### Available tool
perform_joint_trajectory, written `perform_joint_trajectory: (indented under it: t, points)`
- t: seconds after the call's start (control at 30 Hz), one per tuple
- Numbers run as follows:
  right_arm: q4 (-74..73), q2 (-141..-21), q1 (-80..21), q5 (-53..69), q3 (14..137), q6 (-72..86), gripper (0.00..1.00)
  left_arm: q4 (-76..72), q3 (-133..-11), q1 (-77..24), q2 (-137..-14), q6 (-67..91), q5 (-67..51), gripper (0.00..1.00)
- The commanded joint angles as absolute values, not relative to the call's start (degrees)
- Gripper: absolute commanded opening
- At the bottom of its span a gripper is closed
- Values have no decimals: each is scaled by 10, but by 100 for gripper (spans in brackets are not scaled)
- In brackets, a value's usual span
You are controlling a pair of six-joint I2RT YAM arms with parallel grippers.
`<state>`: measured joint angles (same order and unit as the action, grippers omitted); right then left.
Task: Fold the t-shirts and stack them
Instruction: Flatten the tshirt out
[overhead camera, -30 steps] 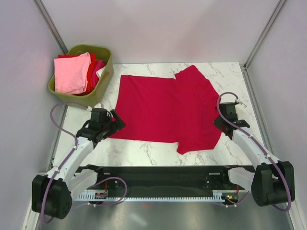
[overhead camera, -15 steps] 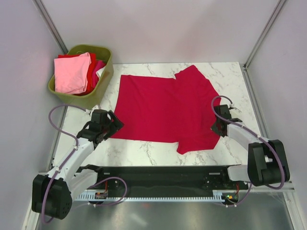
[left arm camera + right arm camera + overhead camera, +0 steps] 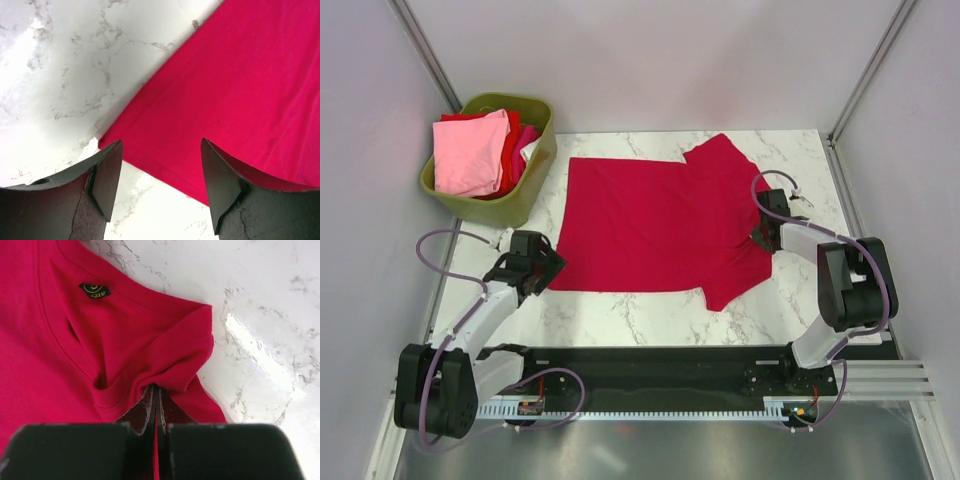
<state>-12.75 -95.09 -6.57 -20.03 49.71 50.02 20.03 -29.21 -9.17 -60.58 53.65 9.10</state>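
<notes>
So, where is the shirt? (observer)

Spread flat: the crimson t-shirt (image 3: 660, 225) lies on the marble table (image 3: 790, 160), neck toward my right arm, hem toward my left. The other shirts, a pink shirt (image 3: 470, 150) on top, sit in the olive basket (image 3: 538, 165) at the far left. (arm)

Grippers? (observer)

My right gripper (image 3: 155, 400) is clamped on a pinch of cloth at the collar, near the neck label (image 3: 94, 290). My left gripper (image 3: 161, 150) has its jaws apart, straddling the near hem corner, nothing pinched. (arm)

Handling? (observer)

Judgement: light, limp, thin knit. It will sag and drag, not hold shape. Best taken at seamed edges, collar and hem corner, where cloth bunches and slips less. Catching one layer only could skew the fold. (arm)
</notes>
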Motion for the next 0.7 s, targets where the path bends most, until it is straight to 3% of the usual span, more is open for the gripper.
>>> perform_joint_trajectory:
  t: [0.0,0.67]
  points:
    - [-149,-974,-63,-194,498,519,0,169,-288,-85,-627,563,120,71]
    - [-170,-875,-64,-247,459,524,2,180,-230,-85,-602,601,158,66]
